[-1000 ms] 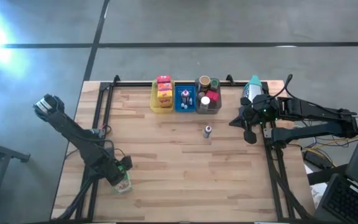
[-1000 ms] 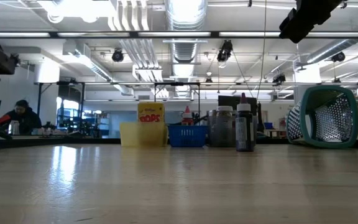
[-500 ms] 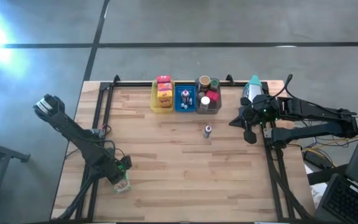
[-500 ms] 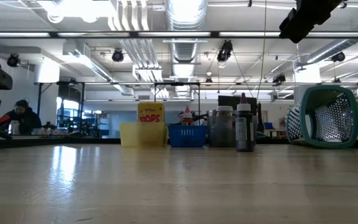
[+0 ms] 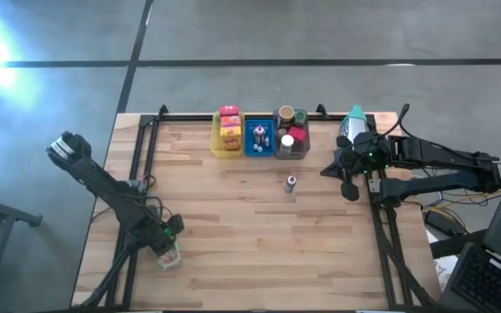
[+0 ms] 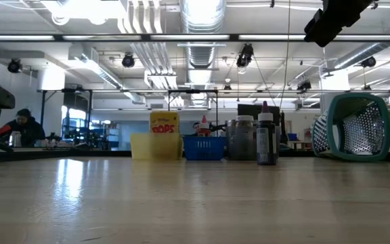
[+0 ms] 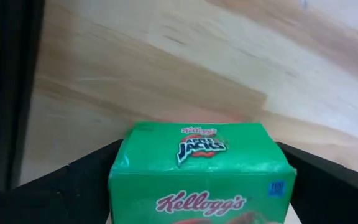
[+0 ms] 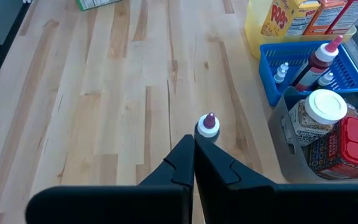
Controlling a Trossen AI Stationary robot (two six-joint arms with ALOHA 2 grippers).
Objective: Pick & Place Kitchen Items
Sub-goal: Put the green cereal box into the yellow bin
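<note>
Left gripper (image 5: 165,250): open around the green Kellogg's cereal box (image 7: 201,174) – table's 7 o'clock corner.
Right gripper (image 8: 193,163): fingers pressed together (holding nothing), 3 o'clock edge.
Small dark white-capped bottle (image 5: 290,183): upright – table centre.

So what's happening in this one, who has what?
The left end effector sits at the near-left corner of the table, open around a green Apple Jacks box. The right end effector hangs at the table's right edge with its fingers shut and empty. A small dark bottle stands alone mid-table. At the far edge, the yellow tray, blue tray and grey tray already hold boxes, bottles and jars.
</note>
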